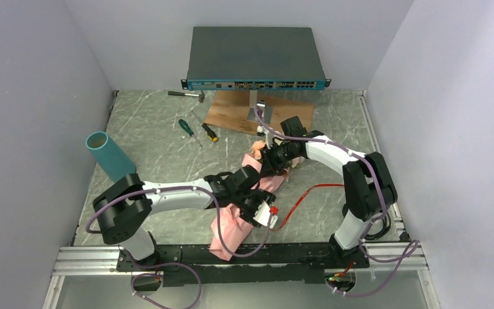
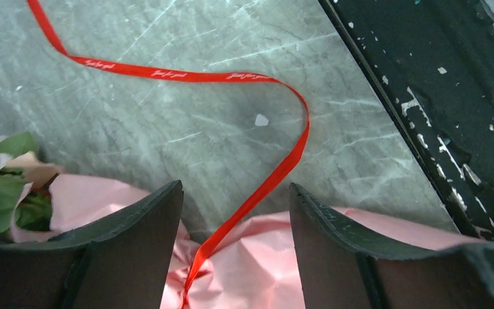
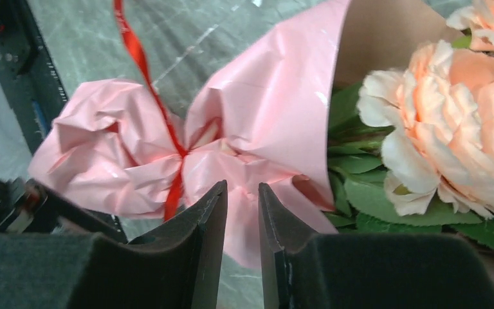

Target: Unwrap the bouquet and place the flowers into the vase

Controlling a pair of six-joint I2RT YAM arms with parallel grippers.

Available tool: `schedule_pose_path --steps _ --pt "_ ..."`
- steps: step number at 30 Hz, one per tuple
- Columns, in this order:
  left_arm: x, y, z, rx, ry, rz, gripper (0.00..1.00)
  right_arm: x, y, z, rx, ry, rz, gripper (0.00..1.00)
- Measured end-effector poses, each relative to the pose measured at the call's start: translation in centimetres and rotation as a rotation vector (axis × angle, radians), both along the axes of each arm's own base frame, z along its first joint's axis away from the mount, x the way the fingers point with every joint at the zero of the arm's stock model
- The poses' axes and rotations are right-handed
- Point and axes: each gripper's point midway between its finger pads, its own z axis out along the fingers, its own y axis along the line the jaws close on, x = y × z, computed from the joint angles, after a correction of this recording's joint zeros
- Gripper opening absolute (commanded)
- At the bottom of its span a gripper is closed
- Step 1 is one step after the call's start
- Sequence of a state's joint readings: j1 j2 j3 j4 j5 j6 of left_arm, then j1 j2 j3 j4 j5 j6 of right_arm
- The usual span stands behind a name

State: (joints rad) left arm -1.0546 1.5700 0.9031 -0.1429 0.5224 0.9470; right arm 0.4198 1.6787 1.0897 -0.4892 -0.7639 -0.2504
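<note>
**Inspector A:** What is the status of the wrap?

**Inspector B:** We find the bouquet [image 1: 230, 226] lying on the desk [image 1: 161, 151] near six o'clock. Its pink paper is cinched, the red ribbon [image 3: 175, 168] crosses its waist, and a loose tail trails toward three o'clock.

**Inspector A:** And the claws?

**Inspector B:** The left claw [image 2: 235, 193] stands apart, straddling the ribbon. The right claw [image 3: 242, 188] shows only a slit, and we see nothing clamped in it.

**Inspector A:** What remains?

**Inspector B:** We judge nearly everything remains. The flowers [image 3: 450, 116] are unfreed, and the vase [image 1: 107, 154] at ten o'clock holds no stems.
</note>
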Motion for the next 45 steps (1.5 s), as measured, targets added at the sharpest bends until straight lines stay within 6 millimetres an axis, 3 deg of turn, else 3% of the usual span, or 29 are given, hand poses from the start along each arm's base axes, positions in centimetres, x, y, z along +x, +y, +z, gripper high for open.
schedule_pose_path --steps 7,11,15,18,20,24,29,31,33,37,38,39,40,41,42,45 --pt "-0.7 -0.8 -3.2 0.141 -0.057 -0.049 0.64 0.3 -0.8 -4.4 -0.111 0.055 -0.004 0.23" --pt "-0.3 -0.9 -4.4 0.218 -0.081 -0.055 0.59 0.5 -0.8 -5.7 -0.137 0.068 0.014 0.22" --pt "0.0 -0.4 -5.3 0.268 -0.095 -0.055 0.35 0.5 -0.9 -6.2 -0.151 0.072 0.029 0.18" --pt "0.2 0.0 -5.5 0.292 -0.101 -0.039 0.01 0.6 -1.0 -6.5 -0.159 0.071 0.041 0.13" --pt "0.2 0.2 -5.5 0.300 -0.089 -0.023 0.00 0.6 -1.1 -6.7 -0.166 0.067 0.046 0.09" --pt "0.7 0.0 -3.9 0.266 -0.059 0.047 0.00 0.6 -1.1 -7.0 -0.183 0.050 0.062 0.00" --pt "3.8 0.3 2.6 0.085 -0.023 0.228 0.00 0.7 -1.2 -7.3 -0.205 0.027 0.078 0.00" --pt "5.1 1.5 5.1 0.000 -0.014 0.308 0.00 0.7 -1.2 -7.3 -0.208 0.023 0.081 0.00" --pt "5.7 3.3 5.9 -0.035 -0.009 0.361 0.00 0.7 -1.2 -7.3 -0.210 0.022 0.081 0.00" --pt "4.3 5.3 4.7 -0.031 0.007 0.367 0.00 0.7 -1.1 -7.3 -0.217 0.015 0.087 0.00" --pt "4.0 5.5 4.5 -0.030 0.013 0.365 0.01 0.7 -1.1 -7.3 -0.219 0.016 0.089 0.00" --pt "4.0 5.5 4.5 -0.031 0.019 0.364 0.21 0.7 -1.1 -7.3 -0.219 0.017 0.089 0.00" --pt "4.0 5.5 4.6 -0.035 0.025 0.364 0.48 0.7 -1.1 -7.3 -0.220 0.018 0.089 0.00" --pt "4.1 5.5 4.6 -0.036 0.033 0.367 0.63 0.7 -1.1 -7.4 -0.221 0.020 0.090 0.00" --pt "4.1 5.7 4.6 -0.033 0.040 0.365 0.67 0.7 -1.1 -7.3 -0.221 0.020 0.091 0.00" --pt "4.7 6.3 4.9 -0.028 0.081 0.394 0.66 0.7 -1.1 -7.4 -0.221 0.019 0.093 0.00"
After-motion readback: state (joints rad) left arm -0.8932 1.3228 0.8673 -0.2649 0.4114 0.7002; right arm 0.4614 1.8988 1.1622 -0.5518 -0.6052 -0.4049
